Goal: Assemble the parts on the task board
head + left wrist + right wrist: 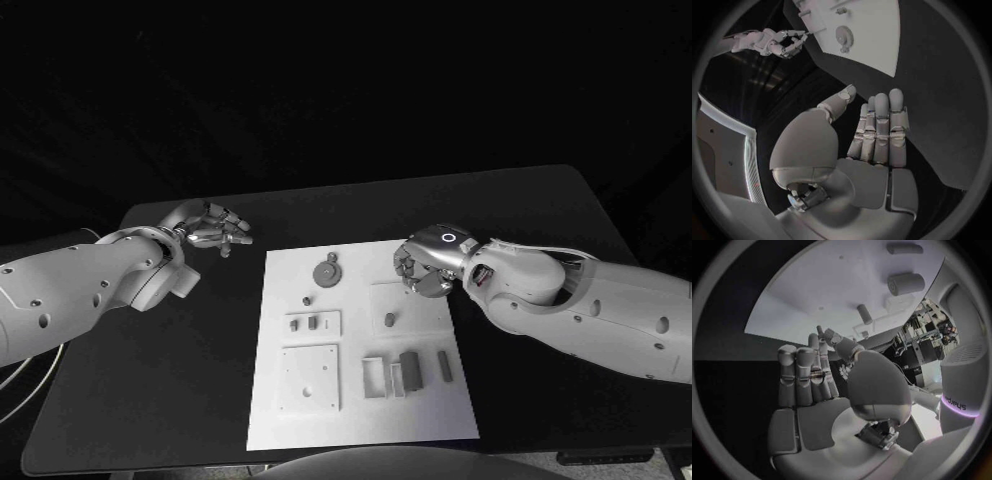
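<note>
Left hand [211,228]: fingers apart, empty, over table [173,380] | Right hand [430,262]: fingers closed on a small part, above task board [361,420] | Gear [329,272]: on board

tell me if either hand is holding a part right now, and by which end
A small part is held: the left hand hovers off the task board, and the right hand hangs over it, thumb and finger pinched on the part.

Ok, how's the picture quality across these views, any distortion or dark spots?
Head view: the task board is bright against a dark table, its parts readable. Left wrist view: fisheye bends the board's edge, and the left hand is evenly lit. Right wrist view: the right hand is lit, the rim dark.
</note>
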`<state>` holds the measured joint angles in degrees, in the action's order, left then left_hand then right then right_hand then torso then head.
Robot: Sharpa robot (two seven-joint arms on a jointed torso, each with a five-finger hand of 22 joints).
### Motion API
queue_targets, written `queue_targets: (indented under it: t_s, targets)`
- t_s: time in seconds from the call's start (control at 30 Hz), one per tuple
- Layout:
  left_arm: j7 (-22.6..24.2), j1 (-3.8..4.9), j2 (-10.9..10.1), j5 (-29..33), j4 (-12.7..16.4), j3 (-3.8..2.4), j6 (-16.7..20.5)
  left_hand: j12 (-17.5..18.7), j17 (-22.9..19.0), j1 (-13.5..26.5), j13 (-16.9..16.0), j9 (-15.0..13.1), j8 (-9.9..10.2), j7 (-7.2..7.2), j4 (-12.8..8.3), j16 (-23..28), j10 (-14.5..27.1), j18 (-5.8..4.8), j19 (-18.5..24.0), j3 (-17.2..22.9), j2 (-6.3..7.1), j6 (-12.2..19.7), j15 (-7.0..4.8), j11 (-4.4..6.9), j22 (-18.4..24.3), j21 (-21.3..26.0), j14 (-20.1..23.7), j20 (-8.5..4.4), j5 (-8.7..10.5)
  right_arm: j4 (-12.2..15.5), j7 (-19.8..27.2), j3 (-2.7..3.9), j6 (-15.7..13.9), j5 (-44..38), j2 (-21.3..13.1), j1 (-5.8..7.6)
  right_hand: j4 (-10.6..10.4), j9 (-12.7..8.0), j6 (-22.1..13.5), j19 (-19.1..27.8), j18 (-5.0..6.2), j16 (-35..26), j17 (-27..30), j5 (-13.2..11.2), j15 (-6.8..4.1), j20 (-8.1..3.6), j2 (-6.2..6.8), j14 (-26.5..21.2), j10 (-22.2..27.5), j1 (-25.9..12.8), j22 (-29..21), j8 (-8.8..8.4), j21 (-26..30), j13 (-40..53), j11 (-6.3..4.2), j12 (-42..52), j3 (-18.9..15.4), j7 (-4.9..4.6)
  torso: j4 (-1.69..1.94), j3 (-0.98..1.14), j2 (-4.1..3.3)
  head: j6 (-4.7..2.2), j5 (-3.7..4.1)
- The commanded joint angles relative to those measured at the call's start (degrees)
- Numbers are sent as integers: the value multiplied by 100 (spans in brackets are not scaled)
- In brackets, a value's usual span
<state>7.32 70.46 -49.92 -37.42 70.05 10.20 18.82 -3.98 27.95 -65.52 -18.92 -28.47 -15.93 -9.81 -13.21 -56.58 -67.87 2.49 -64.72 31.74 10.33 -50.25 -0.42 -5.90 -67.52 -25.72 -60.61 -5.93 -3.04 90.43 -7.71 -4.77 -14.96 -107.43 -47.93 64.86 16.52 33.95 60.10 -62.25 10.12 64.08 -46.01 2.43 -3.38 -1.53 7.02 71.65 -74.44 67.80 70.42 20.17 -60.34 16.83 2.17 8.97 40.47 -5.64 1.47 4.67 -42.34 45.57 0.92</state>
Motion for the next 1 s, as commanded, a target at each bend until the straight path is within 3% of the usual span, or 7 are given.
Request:
queue_targets:
  t_s: [0.03,0.2,0.27,0.57,0.7,0.87,1.0]
  targets:
    - [61,5,8,-15,12,-4,19,-15,7,-50,9,8,-20,-23,-10,-12,27,300,-21,-10,-11,28,-2,6,-7,-17,-29,-11,13,133,94,70,48,260,5,4,-11,4,43,-1,488,19,-6,37,-45,-47,42,-6,-75,-10,9,19,-36,6,27,29,-21,-4,-1,-1,0,-15,-17]
    - [70,5,15,-15,18,-4,22,-12,10,-51,11,9,-20,-23,-11,-12,31,300,-23,-9,-12,29,-1,6,-9,-17,-30,-11,13,364,145,170,59,477,73,5,-12,4,42,-1,488,18,-6,37,-46,-47,39,-6,-75,-11,9,17,-36,7,27,27,-20,-4,-3,-1,3,-38,-73]
    - [69,5,31,-15,15,-4,26,-11,11,-52,11,9,-20,-23,-11,-11,33,300,-23,-9,-13,28,-1,5,-10,-17,-30,-11,13,445,166,179,78,496,145,6,-13,5,41,-2,488,16,-6,37,-46,-47,35,-7,-74,-13,8,16,-34,7,27,25,-19,-5,-6,-3,4,-52,-105]
    - [62,5,147,-11,-24,-4,19,-8,17,-55,14,9,-23,-22,-12,-9,38,300,-24,-9,-17,25,0,4,-12,-16,-31,-11,13,481,276,167,240,638,776,5,-11,7,31,2,488,6,-4,37,-45,-48,20,-13,-64,-24,6,6,-26,6,29,9,-16,-9,-6,-22,20,-50,-434]
    - [54,6,269,-10,-107,-5,10,-7,19,-56,14,10,-24,-22,-12,-8,40,300,-24,-8,-18,25,1,3,-13,-15,-31,-11,13,394,320,39,317,649,1098,4,-10,9,25,5,488,0,-4,37,-43,-48,9,-17,-60,-32,5,0,-20,5,32,1,-16,-12,-6,-49,39,-41,-569]
    - [51,7,377,-10,-182,-5,-2,-7,22,-57,15,10,-24,-22,-13,-7,41,300,-25,-8,-20,25,2,3,-14,-14,-31,-10,13,249,381,-191,389,666,1316,-27,-7,12,18,10,488,-5,-4,37,-41,-48,-4,-23,-57,-40,4,-6,-13,6,34,-8,-16,-15,3,-92,69,11,-752]
    - [43,8,445,-10,-251,-6,-9,-6,23,-57,16,11,-24,-22,-13,-5,42,300,-25,-8,-22,25,2,2,-15,-14,-31,-10,13,137,417,-261,436,668,1468,-154,-5,14,14,12,488,-8,-4,37,-39,-48,-12,-25,-53,-44,4,-9,-10,5,36,-14,-16,-17,7,-126,93,78,-899]
